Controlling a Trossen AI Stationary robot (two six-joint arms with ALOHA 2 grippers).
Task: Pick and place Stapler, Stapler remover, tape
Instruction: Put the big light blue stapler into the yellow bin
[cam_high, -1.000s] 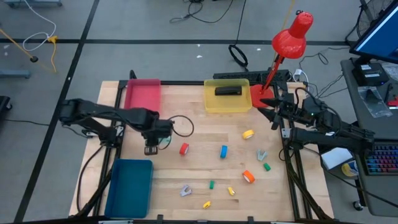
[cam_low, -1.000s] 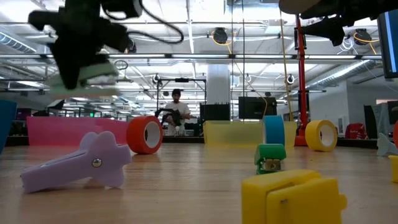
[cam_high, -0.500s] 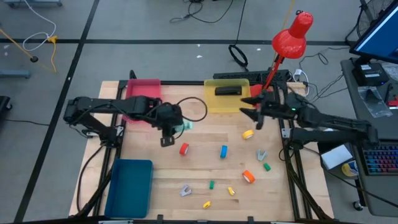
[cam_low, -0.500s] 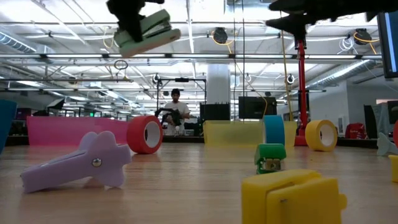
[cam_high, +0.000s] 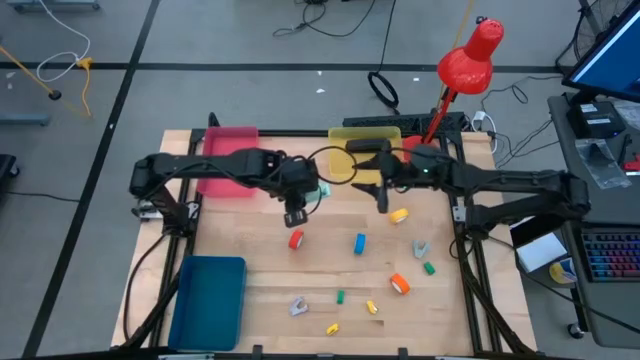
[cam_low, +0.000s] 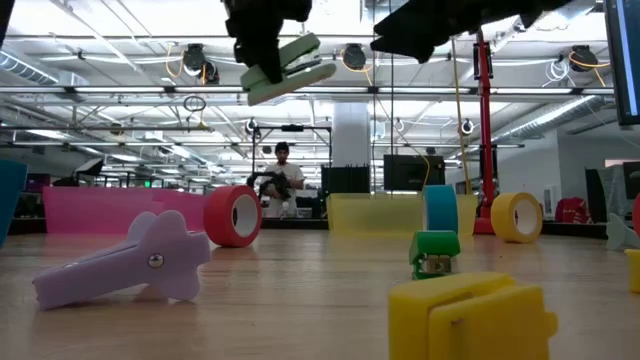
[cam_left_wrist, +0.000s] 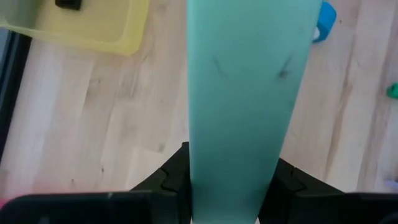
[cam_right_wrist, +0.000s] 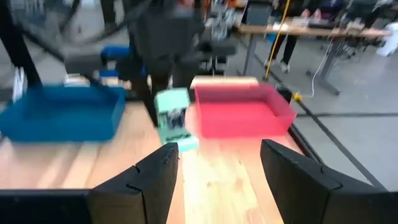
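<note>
A pale green stapler (cam_low: 290, 68) hangs high over the table's middle, with my left gripper (cam_high: 295, 208) shut on it. The stapler (cam_left_wrist: 242, 93) runs up the middle of the left wrist view. My right gripper (cam_high: 381, 192) stands open and empty close to the stapler's right, pointing at the stapler (cam_right_wrist: 173, 121). The red tape (cam_high: 296, 239), blue tape (cam_high: 360, 243), yellow tape (cam_high: 399, 215) and orange tape (cam_high: 400, 284) rest on the wood. One purple staple remover (cam_high: 299, 306) lies near the front and a grey one (cam_high: 421, 248) farther right. My left gripper pinches the stapler between its two fingers (cam_left_wrist: 168, 180), one on each long side (cam_left_wrist: 194, 163) at the end nearest the wrist. The fingers slant down across the stapler. The stapler is lifted clear, tilted, its free end (cam_low: 318, 62) sticking out sideways from the fingers.
A yellow bin (cam_high: 340, 170) at the back holds a black stapler (cam_high: 367, 146). A pink tray (cam_high: 230, 150) stands back left, a blue tray (cam_high: 210, 300) front left, a red lamp (cam_high: 468, 60) back right. Small green and yellow blocks (cam_high: 340, 296) lie near the front.
My left gripper has risen and gone toward the table's right and far side with the stapler, which is lifted higher and tipped. My right gripper has swung toward the table's left, closing on the stapler, and has rolled; its fingers have stayed open.
</note>
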